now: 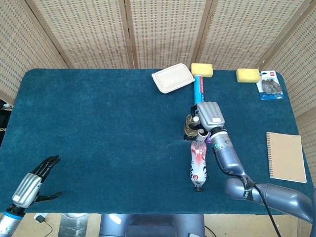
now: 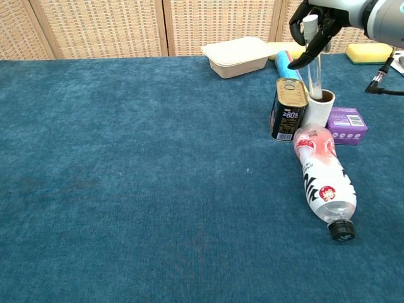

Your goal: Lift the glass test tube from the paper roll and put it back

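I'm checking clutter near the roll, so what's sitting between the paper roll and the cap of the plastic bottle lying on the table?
Only the plastic bottle's own body: it runs from the paper roll forward to its black cap, clearest in the chest view.

From the head view, the grey right hand [image 1: 209, 116] hides much of the clear glass test tube [image 2: 314, 66], but the white paper roll [image 2: 318, 108] shows below it. In the chest view the tube's foot shows at the roll's open top, and the hand is cut by the top edge. The left hand's [image 1: 33, 183] arm runs off the lower left corner.
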`<state>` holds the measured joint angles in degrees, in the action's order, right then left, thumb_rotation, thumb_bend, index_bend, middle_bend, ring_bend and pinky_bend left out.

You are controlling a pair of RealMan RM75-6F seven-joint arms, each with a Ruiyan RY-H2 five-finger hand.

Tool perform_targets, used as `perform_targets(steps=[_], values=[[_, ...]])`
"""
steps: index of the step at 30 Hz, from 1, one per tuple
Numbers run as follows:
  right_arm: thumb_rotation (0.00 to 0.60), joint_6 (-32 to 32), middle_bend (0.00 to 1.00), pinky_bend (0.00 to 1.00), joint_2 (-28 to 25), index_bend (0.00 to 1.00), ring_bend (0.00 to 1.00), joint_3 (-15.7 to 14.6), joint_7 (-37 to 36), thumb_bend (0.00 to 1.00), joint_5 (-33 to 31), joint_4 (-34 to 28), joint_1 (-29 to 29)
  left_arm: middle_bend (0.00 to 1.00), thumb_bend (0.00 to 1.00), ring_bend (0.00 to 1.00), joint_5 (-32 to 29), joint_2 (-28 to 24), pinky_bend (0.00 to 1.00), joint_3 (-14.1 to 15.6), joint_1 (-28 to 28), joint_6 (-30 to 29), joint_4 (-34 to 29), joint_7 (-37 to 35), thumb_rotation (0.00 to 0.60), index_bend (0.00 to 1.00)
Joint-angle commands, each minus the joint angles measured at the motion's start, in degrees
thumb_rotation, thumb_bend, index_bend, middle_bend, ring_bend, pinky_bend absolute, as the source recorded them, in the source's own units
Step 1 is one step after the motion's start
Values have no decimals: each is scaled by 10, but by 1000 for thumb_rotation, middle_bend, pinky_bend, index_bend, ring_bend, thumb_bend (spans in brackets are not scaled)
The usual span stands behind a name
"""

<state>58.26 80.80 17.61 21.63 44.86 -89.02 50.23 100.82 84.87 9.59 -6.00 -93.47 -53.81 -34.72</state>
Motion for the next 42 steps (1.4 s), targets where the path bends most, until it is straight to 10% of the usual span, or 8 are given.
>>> perform_targets(steps=[1, 42], values=[[600, -1, 683, 560, -1, 703, 666, -1, -1, 217, 1, 1, -1, 51, 61, 40, 0, 0, 214, 0, 0, 0, 0, 0, 600, 41], [600, 40, 503, 385, -71, 545, 461, -17, 44, 215, 39, -53, -28, 51, 61, 41, 9, 0, 215, 4, 3, -14, -2, 7, 600, 40]])
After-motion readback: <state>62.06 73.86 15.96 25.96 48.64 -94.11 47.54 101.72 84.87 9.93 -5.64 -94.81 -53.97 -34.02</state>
